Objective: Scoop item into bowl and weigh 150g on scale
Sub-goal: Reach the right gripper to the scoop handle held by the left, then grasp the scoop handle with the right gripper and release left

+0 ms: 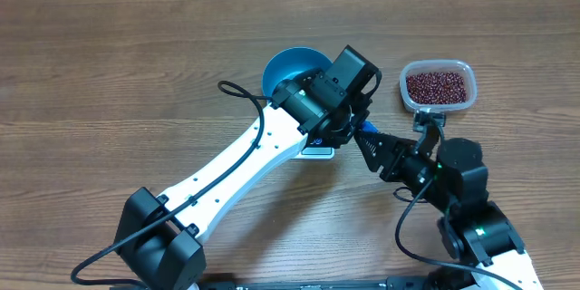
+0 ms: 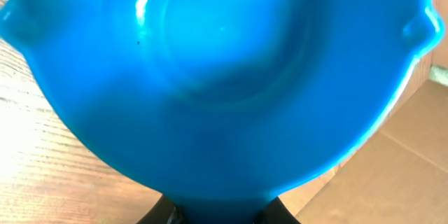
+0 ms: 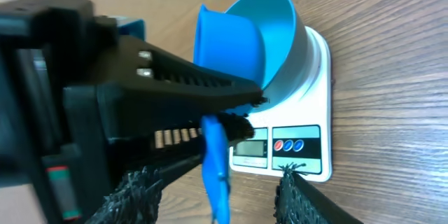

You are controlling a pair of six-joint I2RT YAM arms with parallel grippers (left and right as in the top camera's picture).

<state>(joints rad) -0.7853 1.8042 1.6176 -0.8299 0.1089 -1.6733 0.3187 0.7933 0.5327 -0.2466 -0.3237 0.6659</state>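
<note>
The blue bowl (image 1: pixel 288 65) (image 2: pixel 224 77) (image 3: pixel 283 42) is empty, and my left gripper (image 1: pixel 304 91) (image 2: pixel 224 210) (image 3: pixel 255 105) is shut on the handle of a small blue scoop. In the right wrist view the bowl sits on the far half of the white scale (image 3: pixel 311 147) (image 1: pixel 317 152). The scoop (image 3: pixel 213 154) (image 1: pixel 367 128) has its cup by the bowl's rim. Its handle points between the fingers of my right gripper (image 3: pixel 217 192) (image 1: pixel 364 134), which stands open with a gap on each side. The red-brown beans (image 1: pixel 438 86) lie apart at the right.
The beans fill a clear plastic tub (image 1: pixel 405 80) at the back right, just beyond the right arm. The left arm crosses the table diagonally from the front left and covers most of the scale from above. Bare wooden table surrounds everything.
</note>
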